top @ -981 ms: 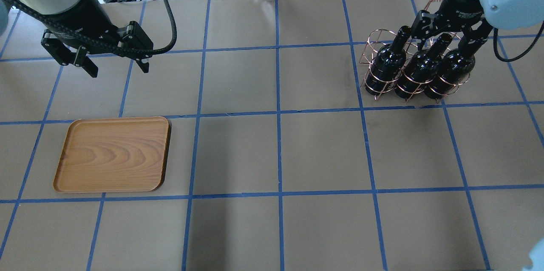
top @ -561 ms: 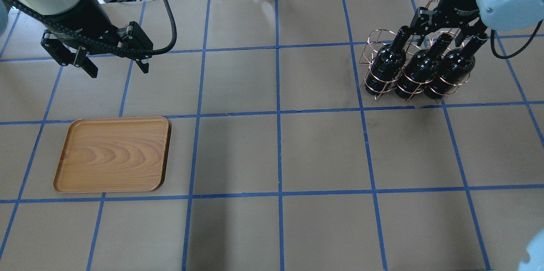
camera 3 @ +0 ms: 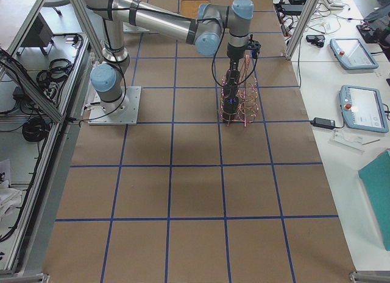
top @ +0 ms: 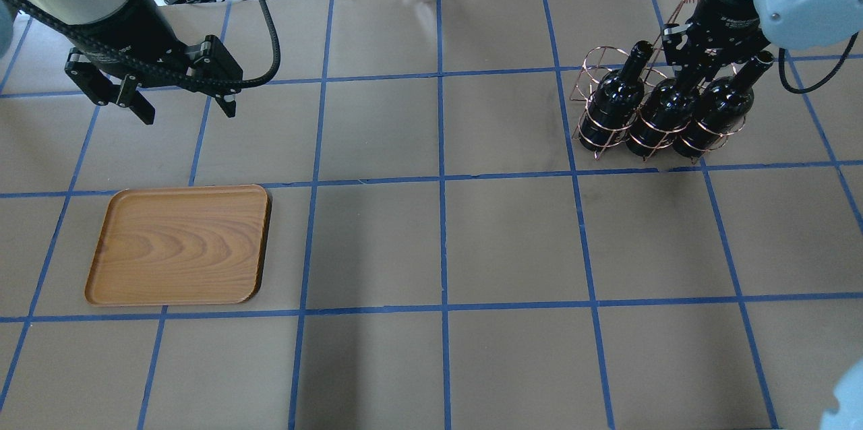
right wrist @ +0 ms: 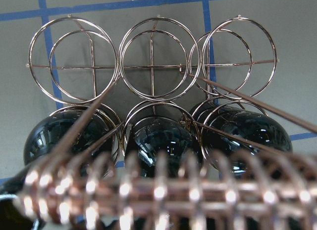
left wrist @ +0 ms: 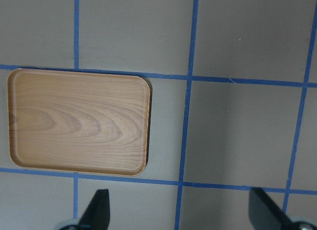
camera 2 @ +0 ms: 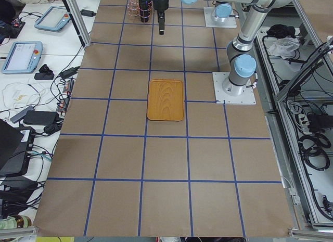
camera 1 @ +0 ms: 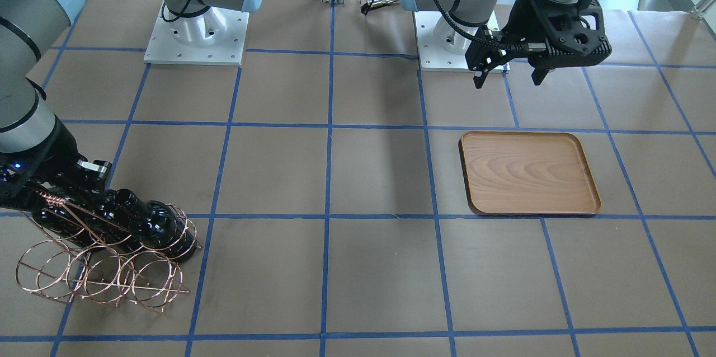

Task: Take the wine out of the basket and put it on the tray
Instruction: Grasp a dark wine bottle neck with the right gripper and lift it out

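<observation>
From across the table you see the copper-coloured wire rack basket (camera 1: 100, 276) standing on the brown paper-covered table (camera 1: 380, 172), which blue tape (camera 1: 327, 122) marks into squares. The flat brown wooden tray (camera 1: 528, 172), its grain plain to see, lies well apart from the basket. The left gripper (camera 1: 509, 80) hangs above the table just beyond the tray, fingers spread wide. Overhead, you find three glossy black glass wine bottles (top: 721, 106) side by side in the basket's rings, slim necks slanting up. The right gripper (top: 684, 73) has its fingers drawn in on the neck of the middle bottle (top: 664, 114), which sits in its ring. From the left end you see the tray at mid-table. From the right end, the right arm (camera 3: 183, 28) reaches down onto the basket, and teach pendants (camera 3: 364, 108) lie on a white bench (camera 3: 335, 155). Your left wrist camera looks down on the tray between two far-apart fingers (left wrist: 96, 212). Your right wrist camera shows the bottles' gleaming rounded shoulders behind wire rings, with the coiled-wire handle (right wrist: 158, 195) blurred up close.
</observation>
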Motion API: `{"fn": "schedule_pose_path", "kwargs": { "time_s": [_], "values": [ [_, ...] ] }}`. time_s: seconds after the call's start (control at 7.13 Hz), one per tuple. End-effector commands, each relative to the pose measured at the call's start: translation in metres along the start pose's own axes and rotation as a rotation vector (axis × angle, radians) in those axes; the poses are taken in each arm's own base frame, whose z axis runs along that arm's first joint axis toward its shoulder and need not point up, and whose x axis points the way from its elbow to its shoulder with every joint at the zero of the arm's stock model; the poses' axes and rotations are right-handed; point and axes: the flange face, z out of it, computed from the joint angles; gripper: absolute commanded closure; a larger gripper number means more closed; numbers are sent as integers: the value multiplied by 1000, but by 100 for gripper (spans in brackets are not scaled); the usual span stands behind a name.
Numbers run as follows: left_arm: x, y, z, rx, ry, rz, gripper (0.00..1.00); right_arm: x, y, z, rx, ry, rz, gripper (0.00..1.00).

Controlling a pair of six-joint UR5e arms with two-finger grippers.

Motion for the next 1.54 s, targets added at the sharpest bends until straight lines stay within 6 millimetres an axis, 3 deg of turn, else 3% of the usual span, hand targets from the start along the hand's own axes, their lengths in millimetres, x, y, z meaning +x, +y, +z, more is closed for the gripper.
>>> {"fn": "schedule_pose_path", "kwargs": {
  "time_s": [0.0,0.14,0.28,0.42,0.56,0.7,0.84,0.98,1.12,1.4],
  "values": [
    [0,0,1,0,1,-1,0,-2,0,-1,3,-8,-19,78],
    [0,0,2,-3,0,-2,0,-1,-1,-12,29,-10,-39,81],
    [0,0,3,-5,0,-1,0,-4,1,-36,72,-35,-34,82],
    [0,1,3,-3,2,-1,0,-4,14,-90,141,-67,-23,82],
    [0,0,2,0,1,-1,0,-1,30,-132,140,-67,-22,82],
    [0,1,3,-3,0,1,0,-5,56,-168,92,-62,-6,82],
    [0,0,2,-2,0,0,0,-24,93,-194,61,-29,-8,82],
    [0,0,2,0,2,0,0,-59,125,-204,9,-31,65,82],
    [1,0,2,1,4,0,0,-124,151,-198,-62,-55,173,82],
    [-1,0,2,0,2,-3,0,-261,181,-170,-88,-89,264,82]
  ]
}}
